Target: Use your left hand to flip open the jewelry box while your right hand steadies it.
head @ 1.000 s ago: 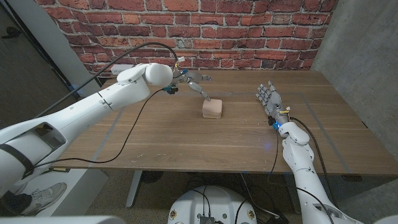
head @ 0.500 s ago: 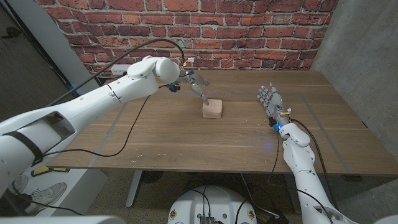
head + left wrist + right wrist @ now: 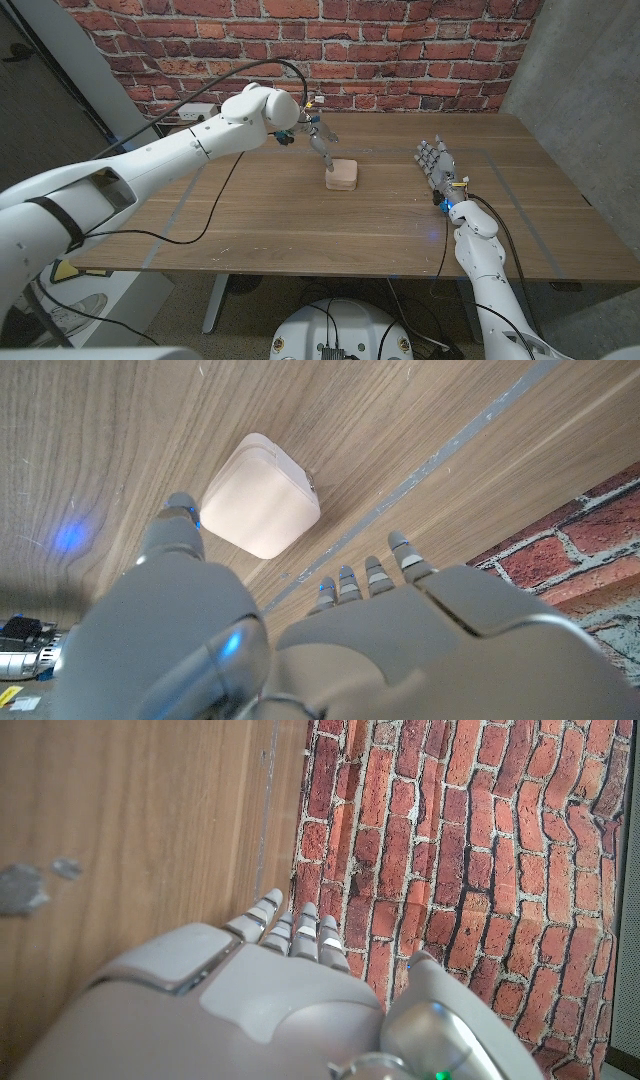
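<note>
A closed pink jewelry box (image 3: 341,175) sits mid-table (image 3: 250,225) as the left hand (image 3: 315,132), fingers spread and holding nothing, reaches for its far side, a fingertip at or near the lid. The right hand (image 3: 432,160), fingers straight and empty, stands well to the box's right. Likely next: the left hand closes on the box alone while the right hand stays where it is. A black cable (image 3: 215,190) trails left of the box; nothing blocks either hand.
</note>
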`<action>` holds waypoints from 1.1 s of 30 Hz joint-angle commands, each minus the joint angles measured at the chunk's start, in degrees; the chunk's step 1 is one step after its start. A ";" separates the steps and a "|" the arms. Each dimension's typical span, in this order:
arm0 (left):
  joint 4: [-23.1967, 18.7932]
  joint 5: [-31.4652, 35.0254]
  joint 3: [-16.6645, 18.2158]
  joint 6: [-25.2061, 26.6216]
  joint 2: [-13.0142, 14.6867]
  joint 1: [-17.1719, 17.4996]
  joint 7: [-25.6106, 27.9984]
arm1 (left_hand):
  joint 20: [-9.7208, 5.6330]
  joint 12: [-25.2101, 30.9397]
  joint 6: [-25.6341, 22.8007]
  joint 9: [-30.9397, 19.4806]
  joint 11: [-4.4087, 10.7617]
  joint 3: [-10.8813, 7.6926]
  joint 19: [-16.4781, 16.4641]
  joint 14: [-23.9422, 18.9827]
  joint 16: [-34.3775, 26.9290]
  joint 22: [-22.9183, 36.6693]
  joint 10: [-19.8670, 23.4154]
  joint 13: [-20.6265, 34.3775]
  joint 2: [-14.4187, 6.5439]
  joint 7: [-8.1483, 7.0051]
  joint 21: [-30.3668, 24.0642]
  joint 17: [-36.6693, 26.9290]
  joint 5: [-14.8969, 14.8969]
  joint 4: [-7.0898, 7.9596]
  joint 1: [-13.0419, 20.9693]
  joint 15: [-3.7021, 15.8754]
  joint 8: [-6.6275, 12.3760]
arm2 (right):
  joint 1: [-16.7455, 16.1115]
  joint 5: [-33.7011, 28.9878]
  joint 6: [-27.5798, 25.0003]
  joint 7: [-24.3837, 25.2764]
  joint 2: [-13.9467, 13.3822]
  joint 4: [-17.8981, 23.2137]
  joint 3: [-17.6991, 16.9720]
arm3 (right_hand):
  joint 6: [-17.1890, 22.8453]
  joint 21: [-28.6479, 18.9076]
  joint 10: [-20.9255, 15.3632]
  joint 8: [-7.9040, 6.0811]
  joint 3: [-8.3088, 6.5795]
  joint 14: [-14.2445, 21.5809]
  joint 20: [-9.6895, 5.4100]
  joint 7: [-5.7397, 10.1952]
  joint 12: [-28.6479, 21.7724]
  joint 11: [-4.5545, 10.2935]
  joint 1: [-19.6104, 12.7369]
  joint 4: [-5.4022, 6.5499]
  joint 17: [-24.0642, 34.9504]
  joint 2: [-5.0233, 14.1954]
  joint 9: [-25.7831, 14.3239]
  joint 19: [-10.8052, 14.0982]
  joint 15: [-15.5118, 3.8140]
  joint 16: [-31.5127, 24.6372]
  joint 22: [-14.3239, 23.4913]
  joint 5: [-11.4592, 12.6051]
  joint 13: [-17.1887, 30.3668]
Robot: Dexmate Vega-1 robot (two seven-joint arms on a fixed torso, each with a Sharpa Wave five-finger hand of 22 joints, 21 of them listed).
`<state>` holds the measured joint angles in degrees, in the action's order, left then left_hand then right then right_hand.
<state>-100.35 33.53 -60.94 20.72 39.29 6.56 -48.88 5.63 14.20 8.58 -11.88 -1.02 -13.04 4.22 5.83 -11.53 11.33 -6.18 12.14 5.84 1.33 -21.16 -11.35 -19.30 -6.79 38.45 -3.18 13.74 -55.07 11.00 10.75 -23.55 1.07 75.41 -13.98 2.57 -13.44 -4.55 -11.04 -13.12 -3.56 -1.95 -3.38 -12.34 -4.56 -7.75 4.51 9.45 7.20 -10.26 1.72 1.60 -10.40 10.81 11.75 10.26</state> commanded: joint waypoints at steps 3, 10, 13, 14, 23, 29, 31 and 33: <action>2.22 6.92 -3.29 -0.95 -2.80 -1.50 -1.84 | -0.39 0.10 -0.23 -0.11 0.13 0.21 0.12 -0.20 -0.40 0.18 -0.10 0.36 0.03 0.19 0.09 -0.16 -0.36 0.07 0.78 -0.06 -0.03 | 0.90 0.76 0.69 -0.19 0.10 -2.43 -0.54 | 0.72 -0.16 -0.62 -0.32 0.19 0.35 -0.64 -0.17 -0.49 0.05 0.26 0.08 0.30 -0.05 -0.10 0.47 -0.03 -0.22 0.08 0.11 0.14; 3.63 8.77 -3.58 -2.24 -3.96 -0.73 -0.42 | -0.62 0.03 0.26 -0.16 0.57 0.33 -0.24 -0.49 -0.51 0.19 -0.29 0.47 -0.16 0.02 0.01 -0.21 -0.43 0.11 1.03 0.18 -0.29 | 1.40 1.05 1.09 -0.42 -0.04 -3.30 -0.63 | 0.93 -0.11 -0.86 -0.30 0.19 0.55 -0.62 -0.22 -0.50 0.06 0.31 0.15 0.28 -0.07 -0.10 0.55 0.04 -0.16 0.09 0.12 0.14; 4.46 9.69 -3.99 -2.66 -4.63 -0.57 -0.30 | -0.55 0.06 0.50 -0.18 0.73 0.39 -0.43 -0.56 -0.53 0.19 -0.20 0.51 -0.21 0.01 -0.03 -0.23 -0.45 0.11 1.15 0.27 -0.42 | 1.55 1.14 1.21 -0.42 -0.07 -3.71 -0.66 | 0.97 -0.10 -0.89 -0.30 0.20 0.56 -0.61 -0.26 -0.49 -0.03 0.33 0.16 0.27 -0.09 -0.10 0.57 0.04 -0.14 0.09 0.12 0.14; 4.80 9.73 -4.03 -2.82 -4.86 -0.50 -0.30 | -0.59 0.05 0.79 -0.19 0.74 0.44 -0.42 -0.56 -0.52 0.19 -0.24 0.54 -0.23 0.09 -0.01 -0.24 -0.46 0.11 1.21 0.29 -0.54 | 1.59 1.23 1.24 -0.50 -0.08 -3.83 -0.69 | 0.97 -0.10 -0.91 -0.29 0.20 0.61 -0.64 -0.25 -0.49 -0.04 0.34 0.17 0.27 -0.10 -0.10 0.60 0.03 -0.15 0.09 0.12 0.14; 6.49 10.85 -4.35 -4.20 -6.12 0.34 1.41 | -0.42 -0.10 1.95 -0.25 0.96 0.70 0.02 -0.57 -0.50 0.20 -0.66 0.68 -0.28 0.01 0.24 -0.29 -0.51 0.16 1.42 0.56 -1.05 | 1.54 1.39 1.27 -0.54 -0.36 -4.09 -0.83 | 1.93 -0.09 -1.42 -0.53 0.26 0.89 -0.50 -0.44 -0.58 -0.03 0.49 0.28 0.27 -0.21 -0.10 0.84 0.24 -0.11 0.09 0.12 0.14; 8.07 11.30 -4.84 -5.40 -7.04 0.90 2.73 | -0.19 -0.31 2.38 -0.29 0.83 0.84 0.07 -0.47 -0.46 0.20 -1.28 0.80 -0.43 0.11 0.32 -0.34 -0.55 0.20 1.62 0.50 -1.22 | 1.52 1.57 1.20 -0.64 -0.45 -4.19 -0.88 | 2.34 -0.06 -1.61 -0.57 0.28 1.05 -0.52 -0.49 -0.58 0.06 0.58 0.37 0.27 -0.23 -0.10 0.93 0.18 -0.07 0.09 0.13 0.14; 8.40 11.57 -5.02 -5.55 -7.28 0.99 2.83 | -0.21 -0.38 2.50 -0.30 0.83 0.87 -0.02 -0.34 -0.41 0.21 -1.49 0.84 -0.49 0.04 0.30 -0.35 -0.56 0.22 1.68 0.50 -1.27 | 1.53 1.57 1.24 -0.59 -0.45 -4.22 -0.89 | 2.49 -0.02 -1.66 -0.54 0.29 1.19 -0.58 -0.47 -0.54 0.11 0.64 0.42 0.27 -0.25 -0.10 0.96 0.11 -0.06 0.09 0.13 0.14; 8.84 11.52 -5.08 -5.83 -7.50 1.08 2.95 | -0.18 -0.45 2.67 -0.32 0.85 0.91 0.04 -0.12 -0.32 0.21 -1.70 0.88 -0.57 -0.02 0.35 -0.37 -0.58 0.24 1.75 0.46 -1.33 | 1.51 1.60 1.21 -0.62 -0.47 -4.22 -0.88 | 2.64 -0.01 -1.82 -0.56 0.29 1.27 -0.51 -0.54 -0.57 0.03 0.65 0.43 0.26 -0.26 -0.10 1.01 0.14 -0.06 0.09 0.14 0.14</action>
<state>-93.70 43.78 -65.28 16.47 33.23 6.93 -47.50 5.14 13.95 9.55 -11.86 -0.30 -12.17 4.34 5.22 -11.53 11.32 -7.13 12.77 5.75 1.25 -21.16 -11.61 -19.51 -6.56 39.88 -2.57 12.49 -53.62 12.37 11.90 -24.05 0.78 71.51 -14.76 4.75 -13.44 -5.88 -11.27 -12.88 -2.61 -1.95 -3.88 -12.34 -4.46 -7.44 4.74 9.46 6.89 -10.26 2.53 1.50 -10.39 10.80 11.75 10.26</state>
